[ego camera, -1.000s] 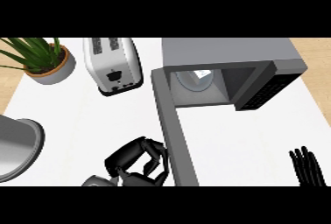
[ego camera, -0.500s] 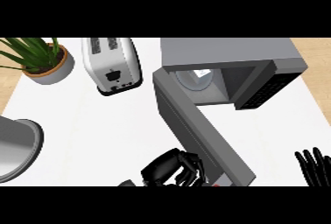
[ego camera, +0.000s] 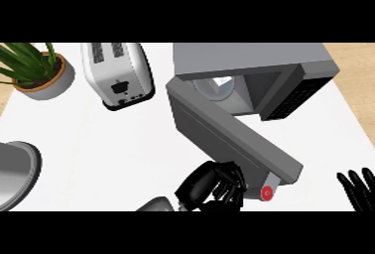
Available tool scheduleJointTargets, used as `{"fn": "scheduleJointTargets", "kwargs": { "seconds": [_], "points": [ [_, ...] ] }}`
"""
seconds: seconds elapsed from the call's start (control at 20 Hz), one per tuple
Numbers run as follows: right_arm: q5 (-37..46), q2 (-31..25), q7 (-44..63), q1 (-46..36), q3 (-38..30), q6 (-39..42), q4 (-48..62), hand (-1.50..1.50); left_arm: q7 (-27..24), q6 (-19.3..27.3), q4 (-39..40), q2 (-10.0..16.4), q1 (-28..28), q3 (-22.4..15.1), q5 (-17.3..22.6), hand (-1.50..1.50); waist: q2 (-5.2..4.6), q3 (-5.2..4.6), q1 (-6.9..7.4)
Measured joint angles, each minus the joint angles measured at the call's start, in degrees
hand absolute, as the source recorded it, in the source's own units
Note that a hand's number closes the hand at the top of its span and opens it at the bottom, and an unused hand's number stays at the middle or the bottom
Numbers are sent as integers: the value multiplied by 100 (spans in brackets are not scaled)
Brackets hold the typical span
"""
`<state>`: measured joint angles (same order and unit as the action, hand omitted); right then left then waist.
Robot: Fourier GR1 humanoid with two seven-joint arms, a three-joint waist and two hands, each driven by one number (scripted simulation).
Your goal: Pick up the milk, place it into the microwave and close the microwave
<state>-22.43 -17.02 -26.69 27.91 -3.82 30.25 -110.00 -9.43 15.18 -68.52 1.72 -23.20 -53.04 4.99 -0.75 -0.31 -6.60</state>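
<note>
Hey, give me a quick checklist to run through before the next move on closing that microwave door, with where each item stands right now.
1. Milk in the microwave: cannot tell. A pale thing shows in the cavity, but it may or may not be the milk.
2. The door shut: not ok. It stands open at an angle.
3. The left hand on the door: ok. Its curled fingers sit against the outer face near the free end.
4. The door's way to the opening: ok. Nothing shows between them.
5. The right hand out of the way: ok. It rests at the lower right edge, fingers up.
6. The toaster apart from the door: ok.
</note>
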Motion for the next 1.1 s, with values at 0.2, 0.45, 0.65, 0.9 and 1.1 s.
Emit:
{"fn": "scheduleJointTargets", "kwargs": {
  "seconds": [0.2,0.45,0.65,0.9,1.1],
  "points": [
    [-199,-111,296,152,100,58,-421,-150,-4,608,168,-16,-413,-185,391,150,-30,-1,-142],
    [-377,-178,591,201,175,-4,-808,-150,-142,1171,321,-97,-908,-248,929,150,-71,-6,-286],
    [-524,-206,825,203,209,-114,-1053,-150,-241,1485,582,-133,-1382,-176,1325,150,-103,-2,-356],
    [-695,-282,1109,178,192,-264,-1341,-150,-344,1698,973,-157,-1961,-35,1817,150,-144,2,-449],
    [-799,-324,1324,161,209,-381,-1520,-150,-411,1747,1296,-173,-2343,75,2240,150,-181,5,-521]
  ]
}}
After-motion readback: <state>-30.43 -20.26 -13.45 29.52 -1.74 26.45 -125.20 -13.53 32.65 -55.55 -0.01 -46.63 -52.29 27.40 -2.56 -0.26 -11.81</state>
